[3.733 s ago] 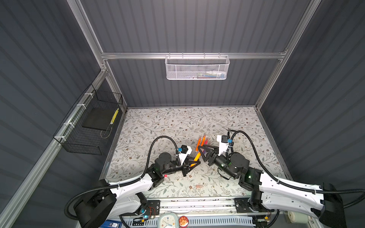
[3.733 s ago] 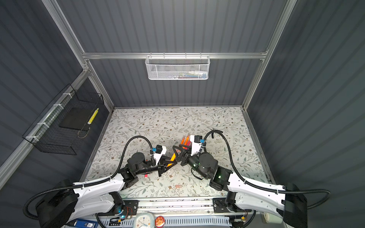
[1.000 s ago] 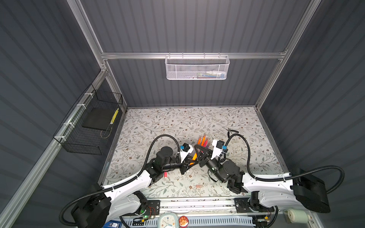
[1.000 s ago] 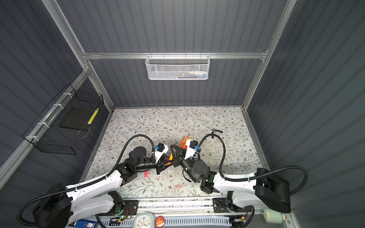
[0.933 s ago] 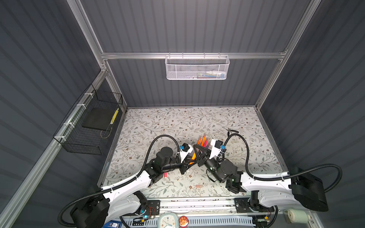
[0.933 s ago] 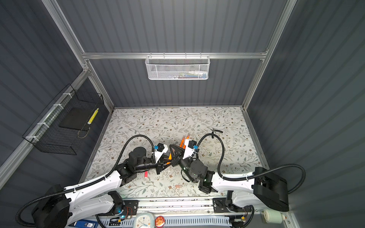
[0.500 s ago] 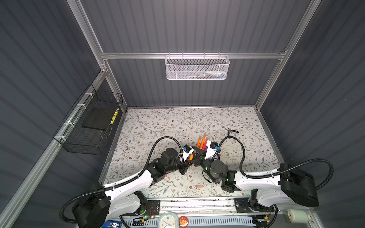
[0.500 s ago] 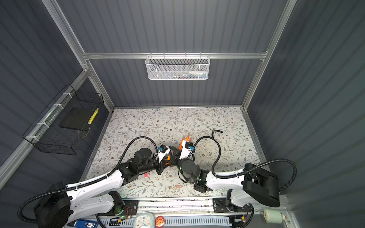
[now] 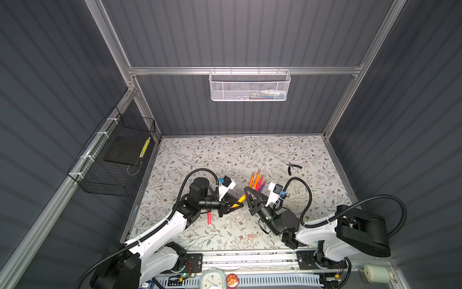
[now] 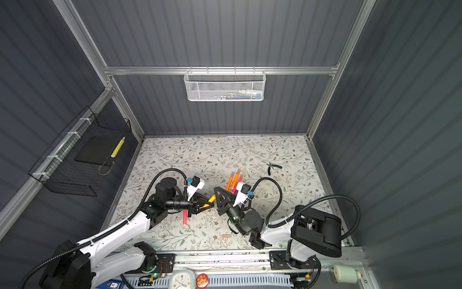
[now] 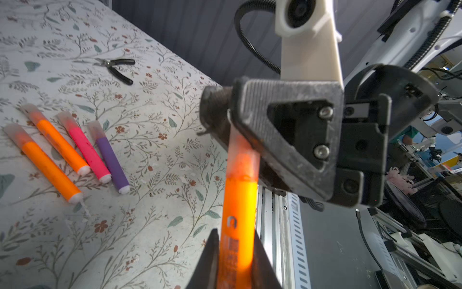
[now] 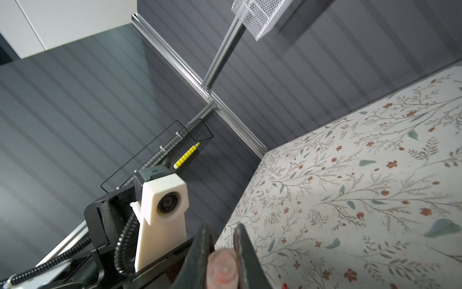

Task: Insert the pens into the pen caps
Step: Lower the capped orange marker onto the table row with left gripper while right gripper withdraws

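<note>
— How are the left arm (image 9: 162, 228) and right arm (image 9: 312, 231) finished?
— White shells are joined by black joints (image 9: 360, 232); ribbed black cables (image 9: 309, 197) are run to both wrists.
— And the right gripper (image 11: 221, 117)?
— Black triangular fingers (image 11: 287, 95) are fastened with silver screws (image 11: 322, 151) (a cream camera mount (image 11: 310, 57) is attached).

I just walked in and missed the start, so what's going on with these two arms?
The left gripper is shut on an orange plastic marker pen, and the right gripper is shut on a short translucent plastic cap that sits over the pen's tip. Four capped pens lie side by side on the floral table. One more pink pen and a loose translucent cap lie apart from them.
</note>
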You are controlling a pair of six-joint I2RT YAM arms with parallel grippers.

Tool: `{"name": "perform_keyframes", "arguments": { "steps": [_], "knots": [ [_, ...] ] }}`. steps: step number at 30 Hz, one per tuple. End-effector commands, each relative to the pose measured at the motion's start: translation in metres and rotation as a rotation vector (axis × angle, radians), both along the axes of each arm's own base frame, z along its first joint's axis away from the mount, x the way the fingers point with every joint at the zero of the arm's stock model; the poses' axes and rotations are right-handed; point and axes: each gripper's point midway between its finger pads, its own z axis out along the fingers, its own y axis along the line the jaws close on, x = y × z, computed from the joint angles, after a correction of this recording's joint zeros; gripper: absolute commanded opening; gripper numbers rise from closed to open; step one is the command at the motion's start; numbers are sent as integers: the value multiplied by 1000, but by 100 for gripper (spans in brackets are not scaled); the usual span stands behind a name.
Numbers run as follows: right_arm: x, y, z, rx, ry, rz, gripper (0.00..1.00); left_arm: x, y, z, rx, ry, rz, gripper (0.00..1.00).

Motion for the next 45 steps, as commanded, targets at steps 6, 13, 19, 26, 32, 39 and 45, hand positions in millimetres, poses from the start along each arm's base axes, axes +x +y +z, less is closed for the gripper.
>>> {"name": "perform_keyframes", "arguments": {
  "steps": [6,13,19,26,32,39,45],
  "knots": [
    [-86,59,-43,-238,-13,418,0,128,63,65,-67,-262,733,0],
    [-46,32,-39,-426,80,162,65,128,63,41,-25,-233,737,0],
    [-7,-52,-56,-441,230,-90,88,140,61,-29,83,-112,759,0],
    [9,-114,-95,-496,401,-216,93,169,26,-113,249,32,749,0],
    [14,-136,-103,-537,436,-279,96,174,-12,-145,369,69,744,0],
    [18,-145,-114,-535,481,-286,97,173,-39,-164,415,119,751,0],
    [17,-150,-119,-531,498,-288,97,181,-44,-180,467,149,795,0]
  ]
}}
